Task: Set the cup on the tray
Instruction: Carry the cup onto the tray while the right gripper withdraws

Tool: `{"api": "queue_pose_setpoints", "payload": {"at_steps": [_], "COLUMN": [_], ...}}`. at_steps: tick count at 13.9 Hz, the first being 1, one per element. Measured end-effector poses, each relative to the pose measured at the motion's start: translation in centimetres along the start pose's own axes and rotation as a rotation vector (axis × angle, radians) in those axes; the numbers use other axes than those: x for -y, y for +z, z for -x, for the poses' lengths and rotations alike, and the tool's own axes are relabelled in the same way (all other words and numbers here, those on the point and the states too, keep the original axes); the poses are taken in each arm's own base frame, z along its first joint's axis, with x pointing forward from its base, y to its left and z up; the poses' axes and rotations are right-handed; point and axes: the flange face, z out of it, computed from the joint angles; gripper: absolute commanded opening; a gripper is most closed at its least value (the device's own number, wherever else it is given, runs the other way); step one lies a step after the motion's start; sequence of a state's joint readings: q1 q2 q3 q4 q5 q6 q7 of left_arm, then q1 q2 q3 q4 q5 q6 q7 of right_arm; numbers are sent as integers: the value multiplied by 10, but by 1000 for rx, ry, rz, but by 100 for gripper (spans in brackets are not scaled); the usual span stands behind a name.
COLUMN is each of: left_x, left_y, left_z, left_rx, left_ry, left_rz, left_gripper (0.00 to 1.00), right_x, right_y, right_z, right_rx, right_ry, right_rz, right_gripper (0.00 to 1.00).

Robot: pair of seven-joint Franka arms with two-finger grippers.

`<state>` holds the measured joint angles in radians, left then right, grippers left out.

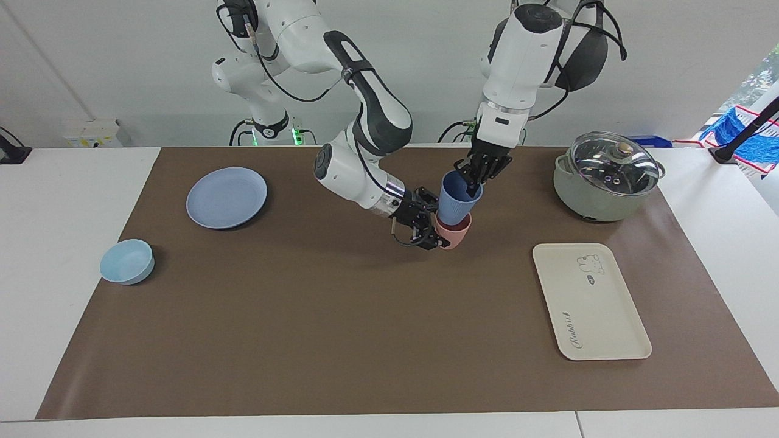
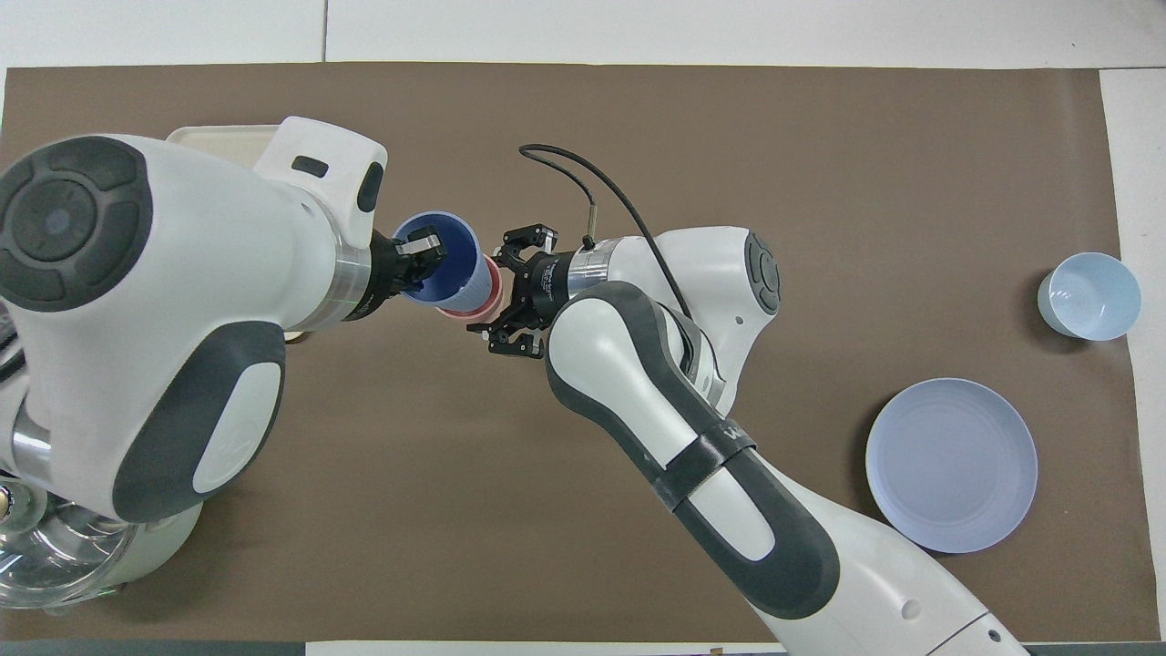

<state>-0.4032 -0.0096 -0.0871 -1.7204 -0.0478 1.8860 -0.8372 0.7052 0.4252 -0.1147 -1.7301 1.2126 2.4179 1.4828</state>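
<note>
The periwinkle-blue cup [image 1: 453,204] is held nested in a pink cup [image 1: 457,232] in the air over the brown mat, tilted. My left gripper [image 1: 476,181] comes down from above and is shut on the blue cup's rim, one finger inside it. My right gripper [image 1: 439,230] reaches in from the side with its fingers closed round the pink cup. From overhead, the cup [image 2: 455,264], the pink cup [image 2: 490,292], the left gripper [image 2: 424,255] and the right gripper [image 2: 496,296] all show. The cream tray [image 1: 590,301] lies bare toward the left arm's end; overhead, the left arm hides most of the tray [image 2: 219,137].
A grey-green pot with a glass lid [image 1: 608,176] stands nearer to the robots than the tray. A round blue plate [image 1: 226,198] and a light-blue bowl [image 1: 126,261] lie toward the right arm's end.
</note>
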Motion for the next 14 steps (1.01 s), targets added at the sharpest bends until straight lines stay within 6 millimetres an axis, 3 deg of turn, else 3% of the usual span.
{"api": "queue_pose_setpoints", "payload": {"at_steps": [3, 6, 9, 14], "left_x": [28, 95, 165, 228], "left_y": [-22, -17, 31, 132], "left_z": [-28, -86, -140, -188], "left_rx": [-24, -33, -55, -40], "left_ry": [-36, -22, -30, 12], "left_rz": [7, -1, 8, -19], "left_gripper": [0, 0, 0, 0], "right_x": [7, 32, 72, 114], "right_y": [-5, -30, -90, -222], "right_z": [-16, -49, -94, -200], "right_rx": [-13, -14, 30, 5], "right_ry": [16, 28, 15, -97], "right_rz": [-8, -3, 28, 107], "right_gripper": [0, 0, 0, 0]}}
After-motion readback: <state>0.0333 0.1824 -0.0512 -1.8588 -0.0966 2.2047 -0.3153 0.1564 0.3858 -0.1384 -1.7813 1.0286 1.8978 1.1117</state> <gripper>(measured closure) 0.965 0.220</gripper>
